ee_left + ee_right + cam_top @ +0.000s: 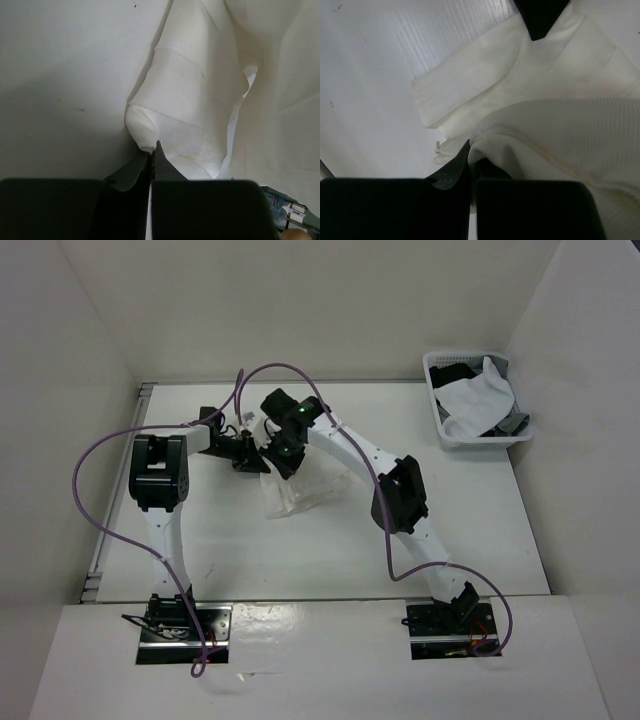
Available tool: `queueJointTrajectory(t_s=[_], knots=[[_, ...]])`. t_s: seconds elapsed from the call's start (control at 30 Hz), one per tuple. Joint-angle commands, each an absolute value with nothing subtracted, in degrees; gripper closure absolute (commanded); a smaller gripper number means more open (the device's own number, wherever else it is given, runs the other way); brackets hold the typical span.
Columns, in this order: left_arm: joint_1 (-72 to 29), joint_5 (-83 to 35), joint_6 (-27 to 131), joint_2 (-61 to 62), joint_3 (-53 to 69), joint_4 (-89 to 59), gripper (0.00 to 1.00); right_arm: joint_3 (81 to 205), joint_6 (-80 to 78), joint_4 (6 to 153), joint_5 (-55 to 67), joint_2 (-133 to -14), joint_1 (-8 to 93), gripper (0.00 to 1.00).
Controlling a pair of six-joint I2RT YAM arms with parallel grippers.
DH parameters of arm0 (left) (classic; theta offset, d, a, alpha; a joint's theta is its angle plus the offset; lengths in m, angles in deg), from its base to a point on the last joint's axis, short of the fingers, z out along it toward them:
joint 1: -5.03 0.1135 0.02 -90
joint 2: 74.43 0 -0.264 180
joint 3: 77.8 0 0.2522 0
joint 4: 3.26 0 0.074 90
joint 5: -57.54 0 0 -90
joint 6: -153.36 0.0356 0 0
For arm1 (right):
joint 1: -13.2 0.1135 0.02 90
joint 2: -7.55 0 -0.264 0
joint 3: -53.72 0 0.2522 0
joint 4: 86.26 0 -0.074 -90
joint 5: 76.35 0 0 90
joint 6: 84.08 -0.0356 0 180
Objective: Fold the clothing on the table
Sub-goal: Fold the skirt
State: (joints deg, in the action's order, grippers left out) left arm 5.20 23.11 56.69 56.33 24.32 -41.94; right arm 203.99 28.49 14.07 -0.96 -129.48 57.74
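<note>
On the matte white counter [480, 540], near its middle, a white pleated thin-fabric garment [300, 492] is seen bunched, with the left claw [151, 151] and the right claw [471, 154] each clamped tight on a fold.

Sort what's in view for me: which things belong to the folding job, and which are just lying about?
Job: the clothing, pinched by the left gripper and the right gripper; the table under it.
Lying about: the basket at the far right, holding a plain white cloth and dark garments.
</note>
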Motion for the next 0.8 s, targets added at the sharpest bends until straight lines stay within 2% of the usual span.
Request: queueJointTrajectory(t_s=[0.0,0.53,0.67,0.7,0.73,0.77], knots=[[4.77,24.14,56.68,57.76,24.20,-41.27,1.00,207.05,28.95,12.57,-3.13,-130.34,58.81,1.00],[4.77,24.14,57.21,56.70,24.20,-41.80,1.00,211.09,29.47,10.99,-5.68,-133.24,58.82,0.99],[4.77,24.14,57.21,56.70,23.68,-41.80,1.00,211.62,29.47,10.98,-6.30,-133.25,58.82,0.90],[4.77,24.14,57.21,56.70,23.68,-41.80,1.00,212.14,29.47,10.98,-6.30,-133.25,58.82,0.86],[4.77,24.14,57.21,56.70,23.68,-41.80,1.00,212.15,29.47,10.98,-6.91,-133.25,58.82,0.77],[4.77,24.14,57.21,56.70,23.68,-41.80,1.00,212.15,29.47,10.98,-6.91,-133.25,58.82,0.75]])
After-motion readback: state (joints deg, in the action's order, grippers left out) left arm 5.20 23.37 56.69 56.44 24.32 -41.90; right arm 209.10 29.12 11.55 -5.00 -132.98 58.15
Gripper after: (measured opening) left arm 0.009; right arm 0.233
